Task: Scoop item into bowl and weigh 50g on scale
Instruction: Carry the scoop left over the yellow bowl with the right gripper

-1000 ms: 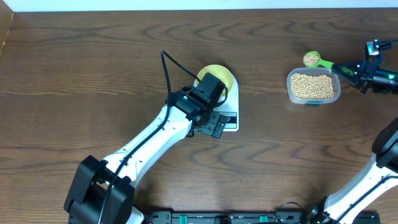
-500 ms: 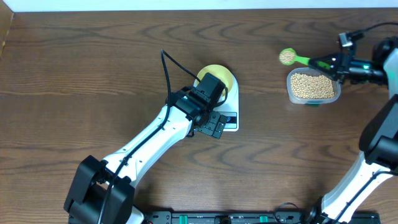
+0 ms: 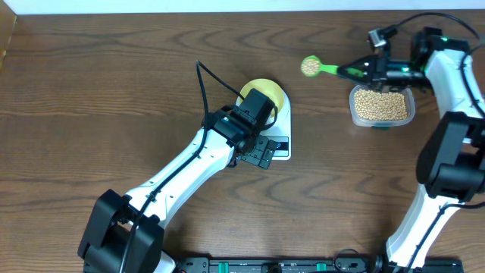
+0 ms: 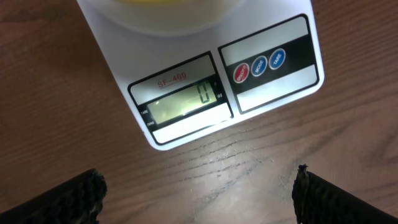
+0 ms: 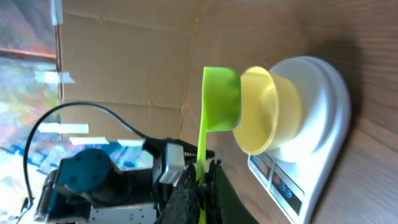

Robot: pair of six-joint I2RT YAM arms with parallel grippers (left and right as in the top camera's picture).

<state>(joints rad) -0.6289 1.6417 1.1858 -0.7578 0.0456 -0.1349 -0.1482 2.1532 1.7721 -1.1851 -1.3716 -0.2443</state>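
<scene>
The pale-yellow bowl (image 3: pixel 273 91) sits on the white scale (image 3: pixel 280 148), partly under my left wrist. The scale (image 4: pixel 186 106) shows 0 on its display. My left gripper (image 3: pixel 260 157) hovers open over the wood just in front of the scale's button end, its fingertips (image 4: pixel 93 190) wide apart with nothing between them. My right gripper (image 3: pixel 362 73) is shut on the handle of a green scoop (image 3: pixel 311 66) heaped with tan beans, in the air between the tub and the bowl. In the right wrist view, the scoop (image 5: pixel 221 99) overlaps the bowl (image 5: pixel 264 112) on the scale (image 5: pixel 320 134).
A clear plastic tub (image 3: pixel 381 105) filled with beans stands at the right, under the right forearm. The left arm stretches from the lower left across the table. A cardboard wall (image 5: pixel 124 56) stands beyond the scale.
The right arm has carried the loaded scoop leftward, from beside the tub to open air nearer the bowl. The left arm and the scale have not moved.
</scene>
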